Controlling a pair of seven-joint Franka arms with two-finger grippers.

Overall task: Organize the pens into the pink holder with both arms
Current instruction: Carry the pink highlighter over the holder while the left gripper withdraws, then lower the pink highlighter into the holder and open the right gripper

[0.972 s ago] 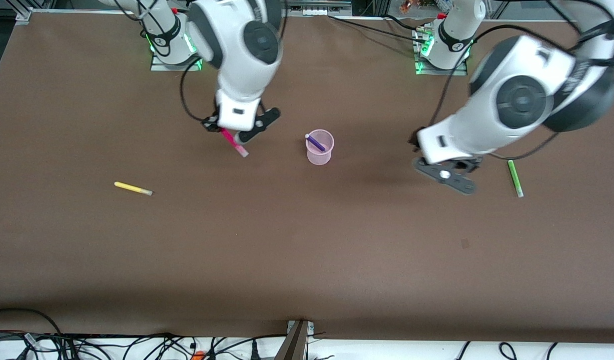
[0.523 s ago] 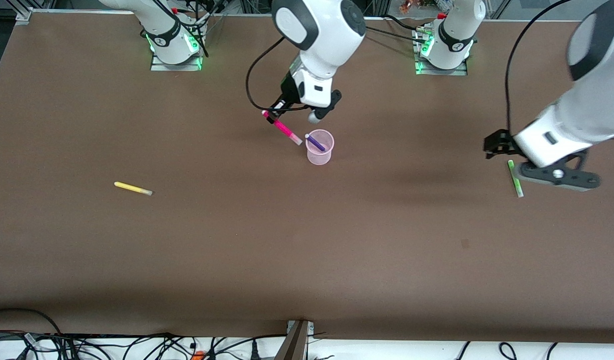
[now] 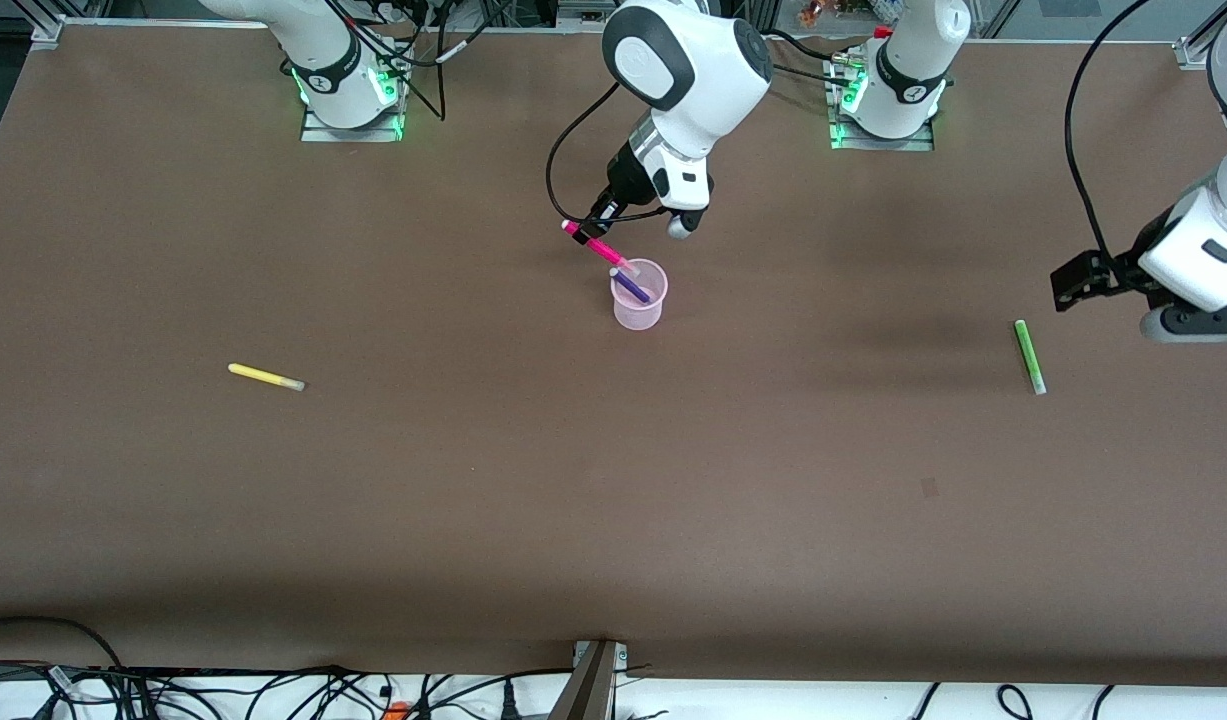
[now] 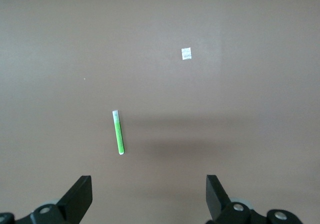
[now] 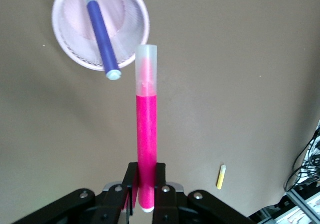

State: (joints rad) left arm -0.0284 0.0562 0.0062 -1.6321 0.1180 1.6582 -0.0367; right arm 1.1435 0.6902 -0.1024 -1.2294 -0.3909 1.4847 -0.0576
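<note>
Right gripper (image 3: 613, 215) is up in the air by the pink holder (image 3: 639, 308), clamped on the magenta pen (image 3: 601, 248); in the right wrist view the fingers (image 5: 131, 184) pinch the pen's lower end. The pen tilts, its pale tip at the holder's rim. The dark purple pen (image 3: 631, 287) stands slanted inside the holder, which sits mid-bench.

Left gripper (image 4: 148, 196) hovers near the left arm's end of the bench with its jaws spread wide and nothing between them. The bright green pen (image 3: 1029, 355) lies flat on the bench just beside it.

The yellow pen (image 3: 265, 377) lies flat toward the right arm's end, well apart from the holder.
</note>
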